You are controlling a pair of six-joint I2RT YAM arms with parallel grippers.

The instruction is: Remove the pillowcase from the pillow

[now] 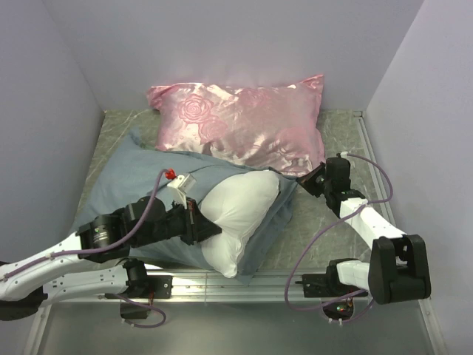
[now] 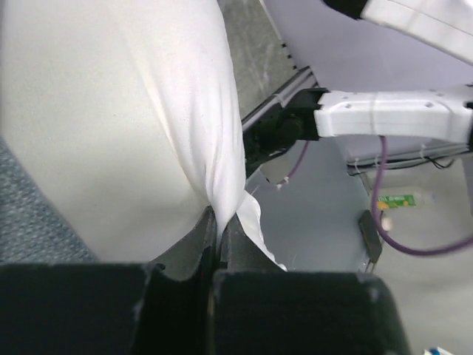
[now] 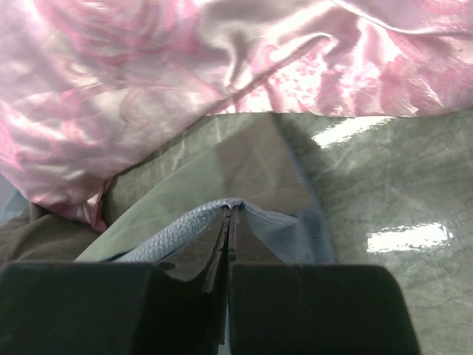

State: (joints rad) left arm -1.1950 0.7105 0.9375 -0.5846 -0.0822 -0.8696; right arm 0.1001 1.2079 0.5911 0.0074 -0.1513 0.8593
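Holding one pillow [image 2: 111,111], left claw [image 2: 218,222]; holding one pillowcase [image 3: 275,226], right claw [image 3: 229,216].

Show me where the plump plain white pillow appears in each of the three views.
Top external: the plump plain white matte pillow sits lower centre, bulging from its cover.
Left wrist: the pillow fills the upper left, pinched in the left tool.
Right wrist: not in it.
Shared landmark: the soft grey-blue cloth pillowcase, seen in all three.

Bright overhead light; glare on pink cushion [image 1: 244,122], tabletop [image 3: 403,238]; white pillow [image 2: 96,133] washed out; foreground dark, blurred.
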